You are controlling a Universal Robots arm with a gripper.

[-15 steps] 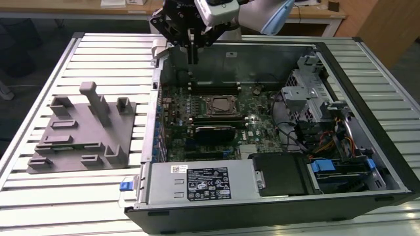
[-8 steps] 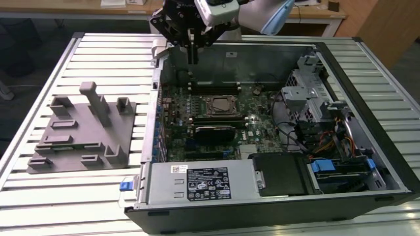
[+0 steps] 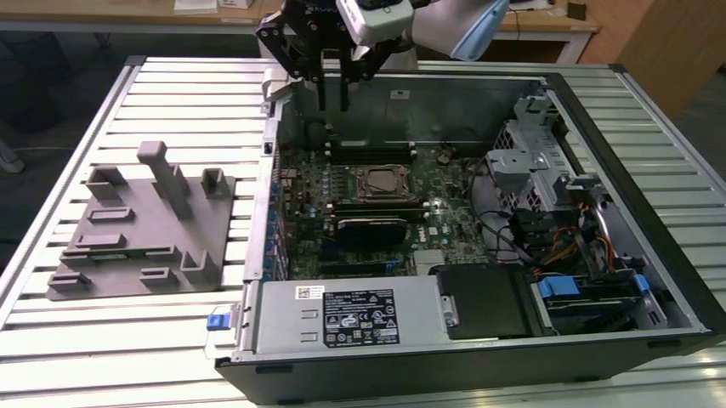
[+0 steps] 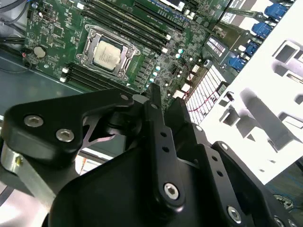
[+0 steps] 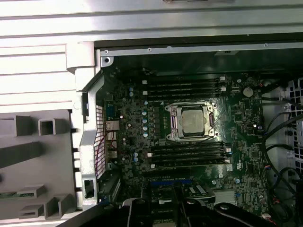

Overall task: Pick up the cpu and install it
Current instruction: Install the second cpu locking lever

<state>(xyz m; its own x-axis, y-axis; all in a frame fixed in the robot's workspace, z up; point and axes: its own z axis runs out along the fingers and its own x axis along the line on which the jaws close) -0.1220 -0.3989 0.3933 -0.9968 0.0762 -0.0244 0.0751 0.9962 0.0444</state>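
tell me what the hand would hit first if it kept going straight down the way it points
Probably the motherboard inside the open computer case, near the case's far wall and the memory slots rather than the cpu in its socket. The hand hangs above that edge; depth is unclear, so this is a guess.

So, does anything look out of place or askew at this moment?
Nothing stands out. The cpu lies flat and square in its socket on the motherboard, and the tool hangs above the case's far edge, holding nothing. The grey tray sits flat beside the case.
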